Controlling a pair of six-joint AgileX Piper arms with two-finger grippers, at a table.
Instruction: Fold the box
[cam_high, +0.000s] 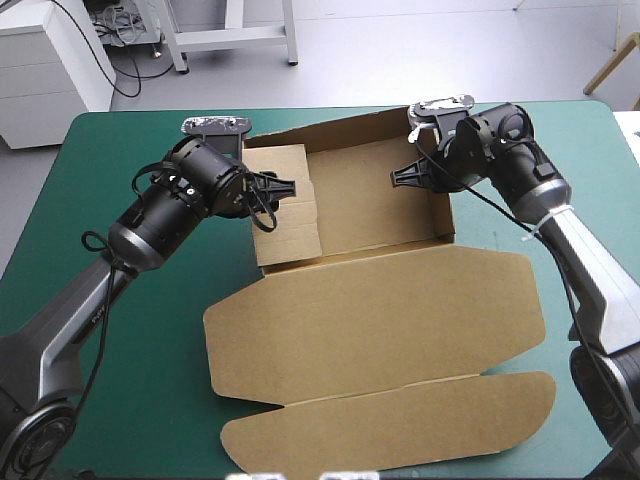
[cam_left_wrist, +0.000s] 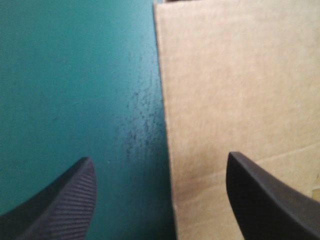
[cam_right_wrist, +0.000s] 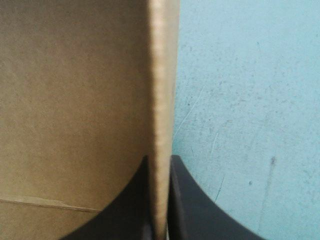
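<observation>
Teal-green cover (cam_high: 150, 400) bears the brown box (cam_high: 380, 290), its tray between both grippers and its lid lying flat beside them. The right gripper (cam_right_wrist: 160, 200) pinches the right wall, likely to hold it upright. The left gripper (cam_left_wrist: 159, 160) stands wide astride the left wall's edge, seemingly poised to press its flap. Whether its fingers touch the board is unclear.

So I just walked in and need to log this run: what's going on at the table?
Two robot arms are folding a brown box on the teal-green table. Its far half stands as an open tray, and the lid lies flat toward the near edge. The right tool is shut on the tray's right wall. The left tool is open, with the left wall's edge between its fingers.
</observation>
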